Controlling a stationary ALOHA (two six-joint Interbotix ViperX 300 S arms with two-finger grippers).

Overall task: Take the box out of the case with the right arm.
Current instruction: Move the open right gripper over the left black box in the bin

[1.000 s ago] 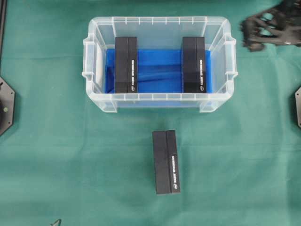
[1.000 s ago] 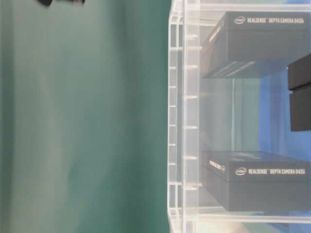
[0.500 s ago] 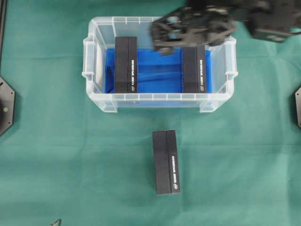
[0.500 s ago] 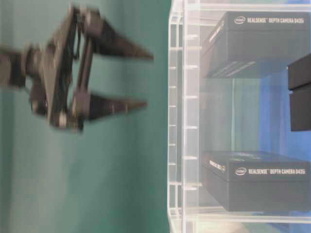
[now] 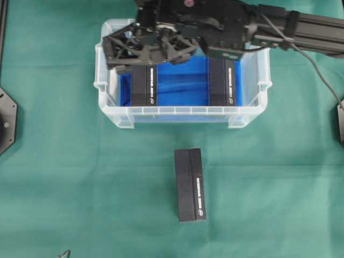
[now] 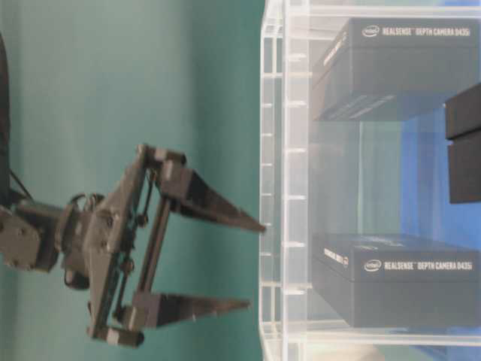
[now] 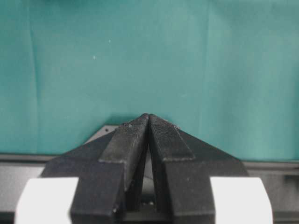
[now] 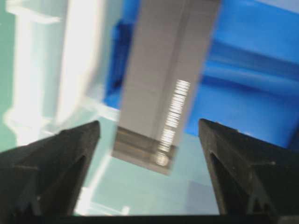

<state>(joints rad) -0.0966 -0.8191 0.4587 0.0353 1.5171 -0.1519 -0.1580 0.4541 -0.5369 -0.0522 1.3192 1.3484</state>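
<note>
A robotics laboratory test bench, laid out for a two-arm manipulation trial.

A green cloth (image 5: pixel 80 177) covers the whole work surface, creased but bare of household or office clutter. A black robot arm (image 5: pixel 279 29) with boxy segments and a trailing cable reaches in from the far right, while black mounting plates (image 5: pixel 6 121) sit bolted at the left and right edges of the bench. A clear plastic case (image 5: pixel 183 115) with a blue lining holds black boxes (image 6: pixel 398 64) printed "RealSense Depth Camera D435", packaging for machine-vision hardware; another such box (image 5: pixel 190 184) lies on the cloth nearer the front. Cameras look from overhead, table level and both wrists.
</note>
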